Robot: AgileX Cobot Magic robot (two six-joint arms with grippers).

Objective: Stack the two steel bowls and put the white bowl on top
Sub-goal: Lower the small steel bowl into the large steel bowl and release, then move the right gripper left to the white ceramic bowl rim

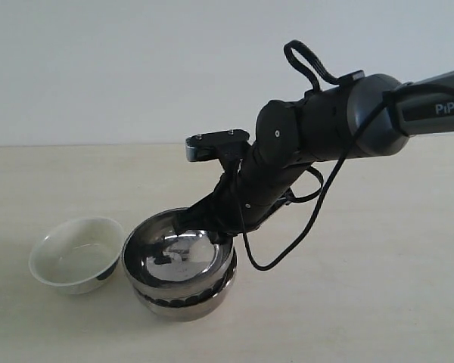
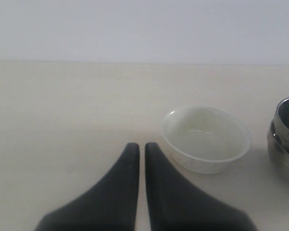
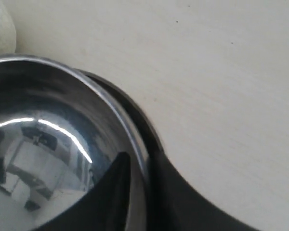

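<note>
The upper steel bowl (image 1: pixel 178 253) sits nested on a smooth steel bowl (image 1: pixel 188 302) of about the same size at the front middle of the table. My right gripper (image 1: pixel 204 227) reaches down from the right and is shut on the upper bowl's far rim. In the right wrist view one finger (image 3: pixel 113 187) is inside the upper steel bowl (image 3: pixel 43 144) and the other is outside, the right gripper (image 3: pixel 140 166) pinching the rim. The white bowl (image 1: pixel 74 253) stands upright just left of the stack. My left gripper (image 2: pixel 141 147) is shut and empty, short of the white bowl (image 2: pixel 207 137).
Pale table (image 1: pixel 378 287) with a white wall behind. The right arm and its black cable (image 1: pixel 287 253) hang over the table right of the stack. The steel stack (image 2: pixel 285 132) shows at the edge of the left wrist view.
</note>
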